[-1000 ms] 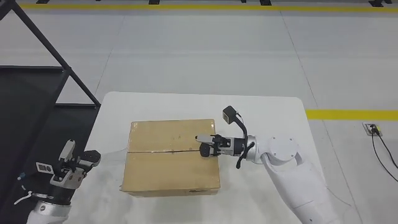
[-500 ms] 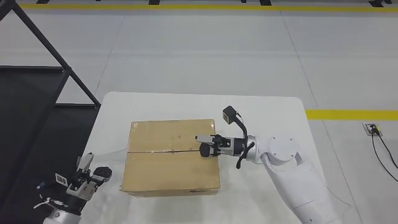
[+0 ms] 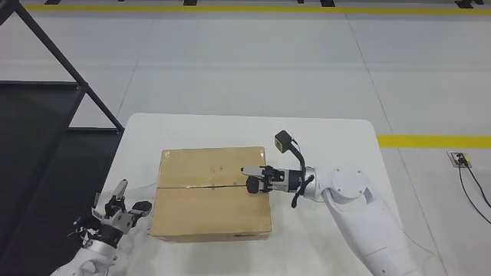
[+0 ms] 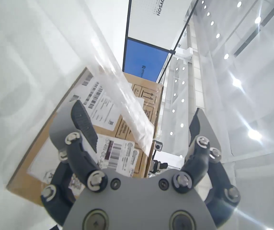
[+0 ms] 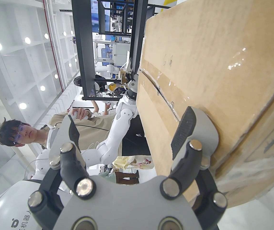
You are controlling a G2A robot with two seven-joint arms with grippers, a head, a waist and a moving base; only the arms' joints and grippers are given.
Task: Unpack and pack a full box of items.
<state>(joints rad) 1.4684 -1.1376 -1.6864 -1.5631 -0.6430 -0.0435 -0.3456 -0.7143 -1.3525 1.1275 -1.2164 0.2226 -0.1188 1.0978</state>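
A closed cardboard box [image 3: 211,192] sits in the middle of the white table [image 3: 337,134], with clear tape along its top seam. My right gripper [image 3: 250,179] is open at the seam's right end, and one of its fingers [image 5: 183,130] lies on the box top [image 5: 199,56] while the other hangs in the air. My left gripper [image 3: 124,211] is open beside the box's left side, by the table's left edge. It faces the box's labelled side [image 4: 108,118]. A loose strip of clear tape [image 4: 117,84] stretches away from the box between its fingers [image 4: 83,123].
A black metal frame [image 3: 46,115] stands off the table's left side. Bare tabletop lies behind the box and to its right, around the right arm [image 3: 345,192].
My left gripper has dropped toward the table's front left, come in closer to the box's left side, and turned to face it. The right gripper and the box have stayed put.
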